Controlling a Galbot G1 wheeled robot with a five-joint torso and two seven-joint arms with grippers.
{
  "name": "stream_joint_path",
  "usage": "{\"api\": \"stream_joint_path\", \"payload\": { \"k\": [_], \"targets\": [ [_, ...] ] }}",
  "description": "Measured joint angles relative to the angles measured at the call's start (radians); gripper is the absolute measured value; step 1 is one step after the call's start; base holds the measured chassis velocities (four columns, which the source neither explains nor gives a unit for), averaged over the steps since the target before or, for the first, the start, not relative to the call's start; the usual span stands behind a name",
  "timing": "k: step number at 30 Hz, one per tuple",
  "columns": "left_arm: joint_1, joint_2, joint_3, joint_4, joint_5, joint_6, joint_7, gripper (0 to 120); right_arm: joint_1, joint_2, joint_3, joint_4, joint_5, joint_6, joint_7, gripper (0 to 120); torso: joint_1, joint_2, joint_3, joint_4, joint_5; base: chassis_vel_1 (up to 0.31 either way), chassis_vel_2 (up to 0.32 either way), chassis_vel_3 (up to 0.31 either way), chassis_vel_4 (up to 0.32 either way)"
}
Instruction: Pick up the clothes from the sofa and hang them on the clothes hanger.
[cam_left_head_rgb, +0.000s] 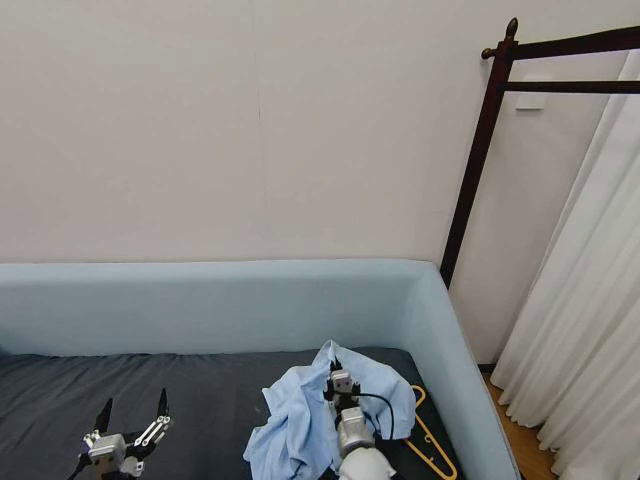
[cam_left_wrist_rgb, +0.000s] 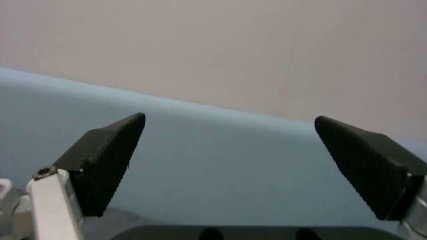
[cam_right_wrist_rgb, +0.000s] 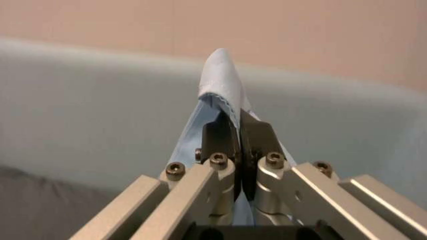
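- Head view: the sofa (cam_left_head_rgb: 220, 300) has a pale blue back and arm and a dark seat.
- The blue garment (cam_left_head_rgb: 300, 425) lies bunched on the seat toward the sofa's right end, with one peak lifted above the rest of the pile.
- The right gripper (cam_left_head_rgb: 335, 372) points level toward the sofa back, its fingers pressed together on that peak.
- A yellow hanger (cam_left_head_rgb: 432, 442) lies flat on the seat just to the right of the garment, near the sofa arm.
- The left gripper (cam_left_head_rgb: 135, 400) is over the seat, well apart from the garment on the left, with its fingers spread and nothing between them.
- The clothes rack (cam_left_head_rgb: 478, 160), of dark wood, stands past the sofa's right end, with a white curtain (cam_left_head_rgb: 590, 300) beside it.
- Left wrist view: the left gripper (cam_left_wrist_rgb: 228, 120) has its two dark fingers (cam_left_wrist_rgb: 107, 160) wide apart and faces the sofa back (cam_left_wrist_rgb: 220, 165).
- Right wrist view: the right gripper (cam_right_wrist_rgb: 239, 125) is clamped on a fold of the blue garment (cam_right_wrist_rgb: 220, 80), which sticks up past the fingertips, with the sofa back (cam_right_wrist_rgb: 87, 115) behind it.
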Motion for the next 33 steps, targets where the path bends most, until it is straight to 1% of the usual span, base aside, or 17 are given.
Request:
{"api": "stream_joint_path", "payload": {
  "k": [1,3,5,6,10,12,13,14,15,16,19,20,24,25,28,31,33],
  "targets": [
    [0.000,0.000,0.000,0.000,0.000,0.000,0.000,100,0.000,0.000,0.000,0.000,0.000,0.000,0.000,0,0.000,0.000,0.000,0.0000,0.0000,0.000,0.000,0.000,0.000],
    [-0.026,0.028,0.018,0.008,-0.088,0.005,0.051,100,0.046,-0.059,-0.014,0.062,0.046,0.031,-0.057,0,0.000,0.000,0.000,0.0001,-0.0002,0.000,0.000,0.000,0.000],
    [-0.044,0.053,0.038,0.022,-0.154,0.007,0.105,100,0.092,-0.094,-0.034,0.102,0.090,0.045,-0.088,0,0.000,0.000,0.000,0.0003,0.0000,0.000,0.000,0.000,0.000],
    [-0.044,0.053,0.038,0.022,-0.154,0.007,0.105,100,0.092,-0.094,-0.034,0.102,0.090,0.045,-0.088,0,0.000,0.000,0.000,0.0003,0.0000,0.000,0.000,0.000,0.000],
    [-0.082,0.088,0.095,0.098,-0.197,-0.022,0.240,100,0.173,-0.137,-0.078,0.153,0.159,0.055,-0.124,0,0.000,0.000,0.000,0.0002,-0.0001,0.000,0.000,0.000,0.000],
    [-0.087,0.090,0.101,0.110,-0.200,-0.028,0.262,100,0.185,-0.139,-0.086,0.157,0.166,0.056,-0.127,0,0.000,0.000,0.000,0.0000,-0.0001,0.000,0.000,0.000,0.000],
    [-0.091,0.091,0.109,0.149,-0.219,-0.041,0.339,100,0.229,-0.136,-0.122,0.160,0.186,0.059,-0.133,0,0.000,0.000,0.000,-0.0002,-0.0003,0.000,0.000,0.000,0.000],
    [-0.095,0.085,0.110,0.210,-0.248,-0.050,0.441,100,0.295,-0.117,-0.175,0.159,0.204,0.068,-0.150,0,0.000,0.000,0.000,0.0009,-0.0002,0.000,0.000,0.000,0.000],
    [-0.104,0.084,0.114,0.243,-0.251,-0.051,0.474,100,0.316,-0.112,-0.185,0.159,0.206,0.071,-0.157,0,0.000,0.000,0.000,0.0010,-0.0002,0.000,0.000,0.000,0.000],
    [-0.104,0.084,0.114,0.243,-0.251,-0.051,0.474,100,0.316,-0.112,-0.185,0.159,0.206,0.071,-0.157,0,0.000,0.000,0.000,0.0010,-0.0002,0.000,0.000,0.000,0.000],
    [-0.138,0.077,0.128,0.337,-0.241,-0.052,0.523,100,0.358,-0.099,-0.196,0.155,0.206,0.078,-0.177,0,0.000,0.000,0.000,0.0005,-0.0004,0.000,0.000,0.000,0.000],
    [-0.138,0.077,0.128,0.337,-0.241,-0.052,0.523,100,0.358,-0.099,-0.196,0.155,0.206,0.078,-0.177,0,0.000,0.000,0.000,0.0005,-0.0004,0.000,0.000,0.000,0.000],
    [-0.169,0.068,0.148,0.406,-0.245,-0.049,0.553,100,0.375,-0.094,-0.192,0.151,0.218,0.094,-0.199,0,0.000,0.000,0.000,0.0005,-0.0002,0.000,0.000,0.000,0.000],
    [-0.169,0.068,0.148,0.406,-0.245,-0.049,0.553,100,0.375,-0.094,-0.192,0.151,0.218,0.094,-0.199,0,0.000,0.000,0.000,0.0005,-0.0002,0.000,0.000,0.000,0.000],
    [-0.189,0.059,0.153,0.434,-0.257,-0.048,0.626,100,0.398,-0.104,-0.189,0.163,0.246,0.109,-0.226,0,0.000,0.000,0.000,0.0001,-0.0002,0.000,0.000,0.000,0.000],
    [-0.197,0.058,0.154,0.439,-0.277,-0.045,0.667,100,0.420,-0.110,-0.193,0.172,0.265,0.114,-0.236,0,0.000,0.000,0.000,0.0002,-0.0002,0.000,0.000,0.000,0.000],
    [-0.214,0.061,0.153,0.446,-0.301,-0.033,0.717,100,0.447,-0.119,-0.205,0.193,0.285,0.115,-0.244,0,0.000,0.000,0.000,0.0005,-0.0003,0.000,0.000,0.000,0.000]
  ]
}}
